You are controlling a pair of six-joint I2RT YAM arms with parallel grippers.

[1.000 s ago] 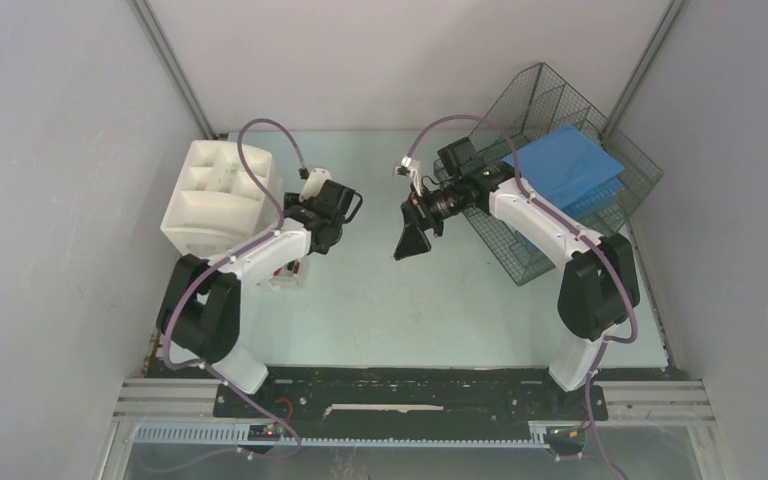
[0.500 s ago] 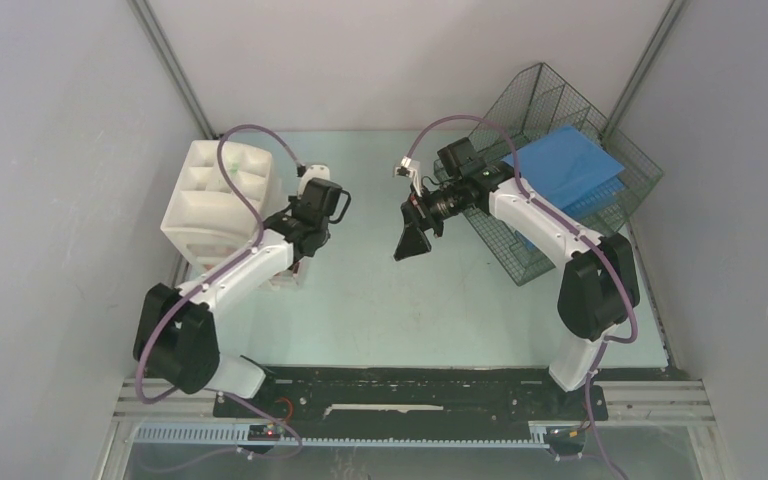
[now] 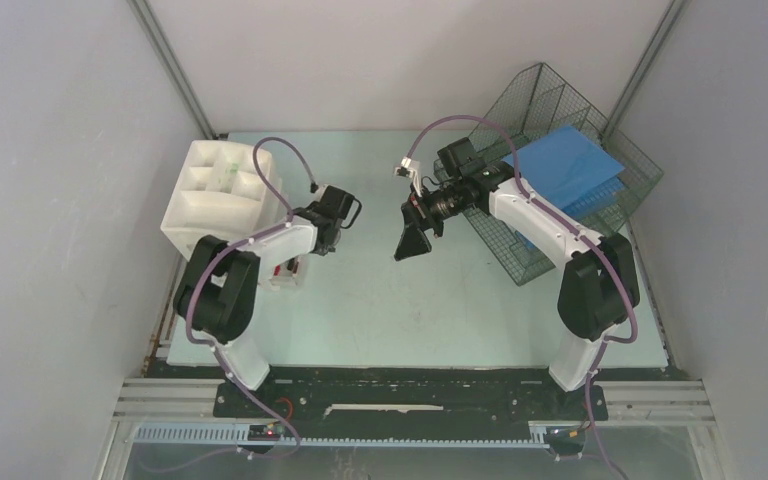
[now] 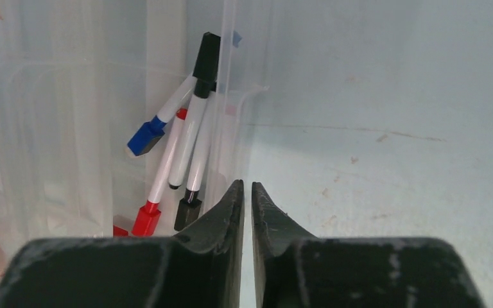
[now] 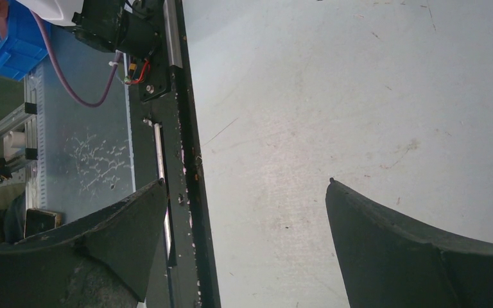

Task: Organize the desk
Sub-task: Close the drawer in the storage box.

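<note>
The desk [image 3: 390,290] is a pale mint-green top. My left gripper [image 3: 305,258] hangs low beside the white drawer unit [image 3: 215,195]. In the left wrist view its jaws [image 4: 244,184] stand shut to a hair-thin slit with nothing between them, right at the clear wall of an open drawer [image 4: 231,128]. Inside that drawer lie several markers [image 4: 186,135] with black, red and blue caps. My right gripper [image 3: 415,240] hovers above the desk's middle, wide open and empty [image 5: 245,181].
A dark wire-mesh tray [image 3: 580,215] leans at the back right with a blue folder [image 3: 565,165] in it. The black rail [image 3: 410,380] runs along the near edge and shows as the black rail [image 5: 180,128] in the right wrist view. Grey walls close in on three sides.
The left gripper's jaws have closed from partly open. The left arm's elbow swung out to the left and back again, its wrist staying by the drawer. The right arm has not moved.
</note>
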